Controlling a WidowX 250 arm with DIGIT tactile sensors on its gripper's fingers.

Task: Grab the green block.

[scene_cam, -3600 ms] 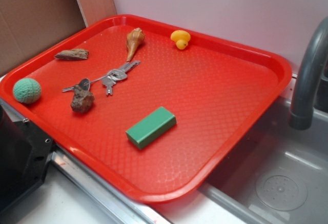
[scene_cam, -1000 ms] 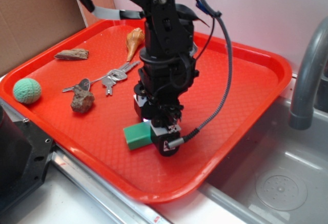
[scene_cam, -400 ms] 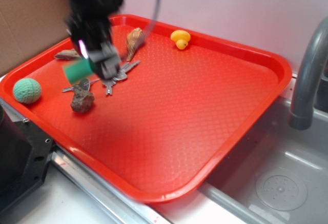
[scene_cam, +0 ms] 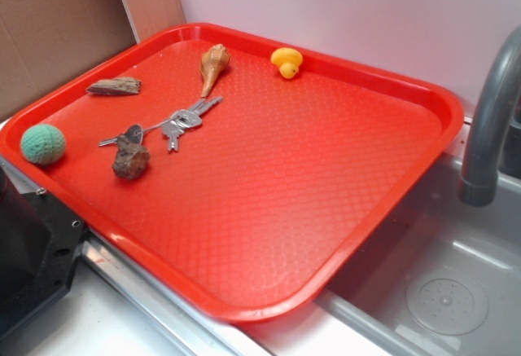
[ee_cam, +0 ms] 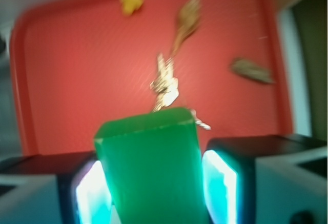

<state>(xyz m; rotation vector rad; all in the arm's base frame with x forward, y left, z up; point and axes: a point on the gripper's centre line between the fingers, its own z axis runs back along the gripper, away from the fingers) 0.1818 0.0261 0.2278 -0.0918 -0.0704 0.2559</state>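
While clamped on green block (ee_cam: 148, 167), tool (ee_cam: 154, 183) high above tray (ee_cam: 77, 55).

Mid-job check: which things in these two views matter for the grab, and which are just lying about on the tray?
Part of the job:
green block, lifted off the tray
gripper, fingers shut on the block's sides

Just lying about:
keys
shell
yellow duck
crocheted ball
rock
wood piece
red tray
faucet

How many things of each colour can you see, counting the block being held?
Green: 2, the green block and the crocheted ball
Brown: 3, shell, wood chip, rock
Yellow: 1, duck
Silver: 1, keys
Total: 7
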